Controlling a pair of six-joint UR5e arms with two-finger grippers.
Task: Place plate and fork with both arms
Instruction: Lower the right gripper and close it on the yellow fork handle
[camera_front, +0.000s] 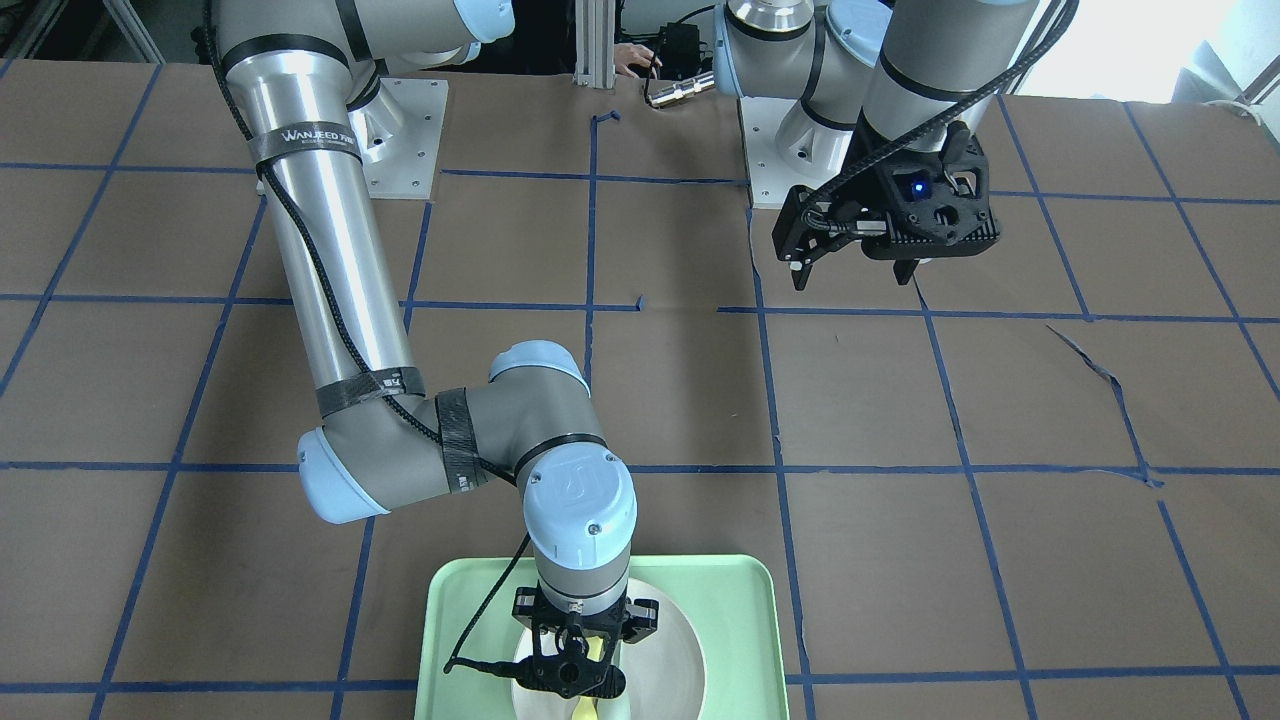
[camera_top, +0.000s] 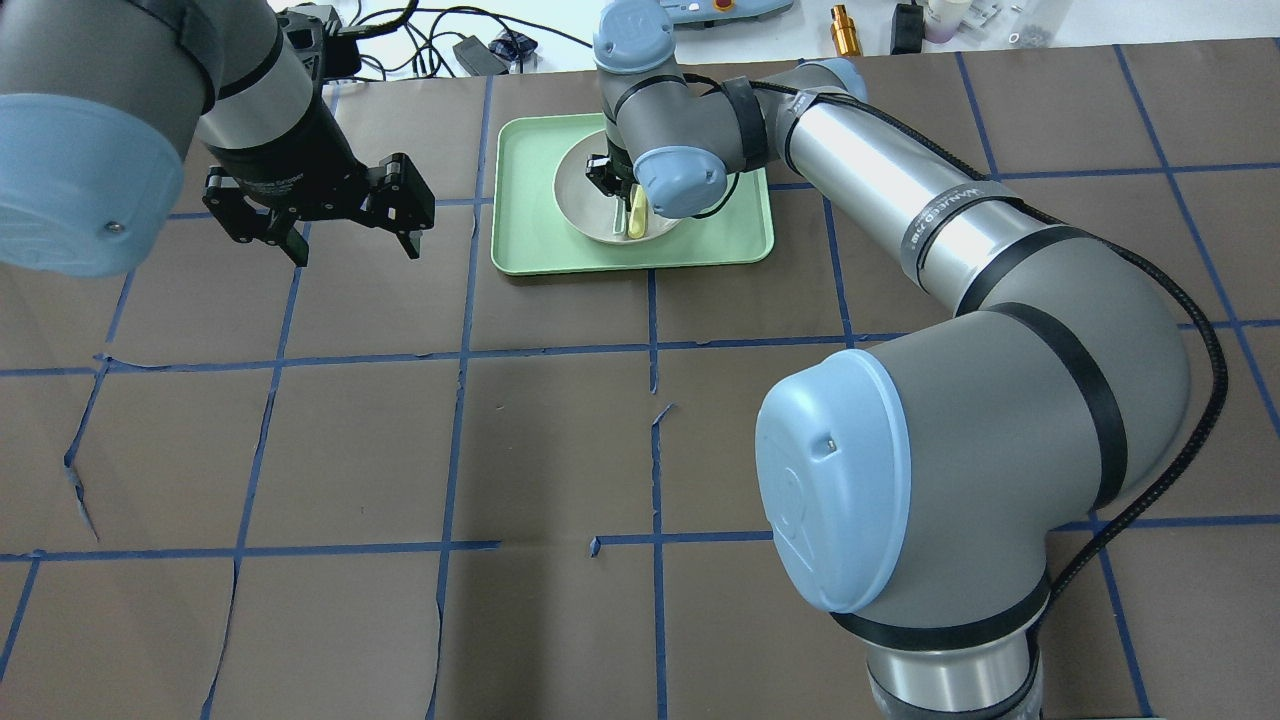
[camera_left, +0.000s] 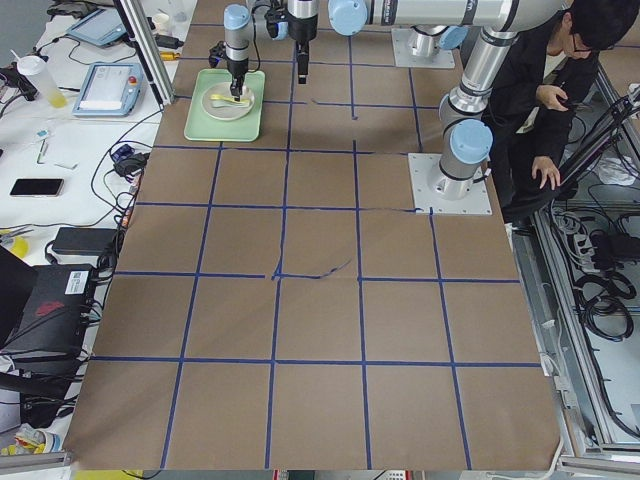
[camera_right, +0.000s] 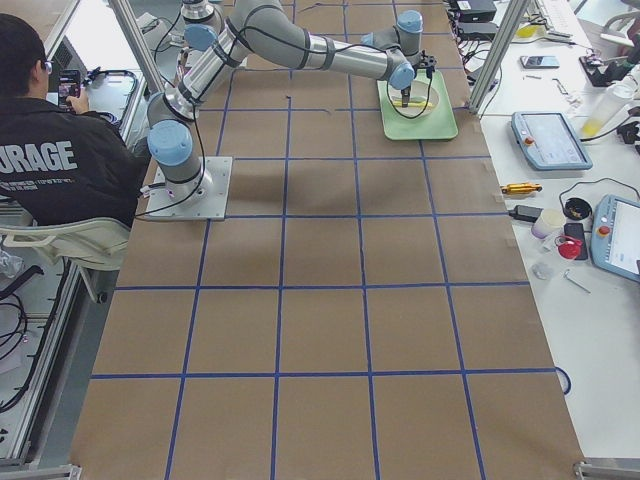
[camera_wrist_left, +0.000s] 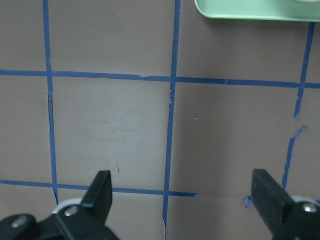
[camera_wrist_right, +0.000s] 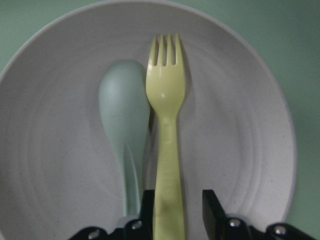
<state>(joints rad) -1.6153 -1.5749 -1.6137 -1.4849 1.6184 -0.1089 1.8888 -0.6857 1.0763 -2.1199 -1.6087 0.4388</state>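
Observation:
The off-white plate (camera_wrist_right: 240, 150) lies in the mint-green tray (camera_top: 720, 230) at the table's far edge. The pale-yellow fork (camera_wrist_right: 167, 125) lies in the plate, tines pointing away from the wrist camera. My right gripper (camera_wrist_right: 176, 197) is down over the plate (camera_front: 670, 650) and straddles the fork's handle. Its jaws are narrowly apart: one finger touches the handle and a gap shows on the other side. My left gripper (camera_top: 357, 253) is wide open and empty. It hovers over bare table to the left of the tray, and also shows in the front view (camera_front: 852, 280).
A pale grey-green spoon (camera_wrist_right: 122, 115) lies in the plate right beside the fork. The brown table is marked with blue tape lines (camera_wrist_left: 170, 125). The tray's corner (camera_wrist_left: 250, 10) shows at the top of the left wrist view. Cables and small tools lie beyond the table's far edge.

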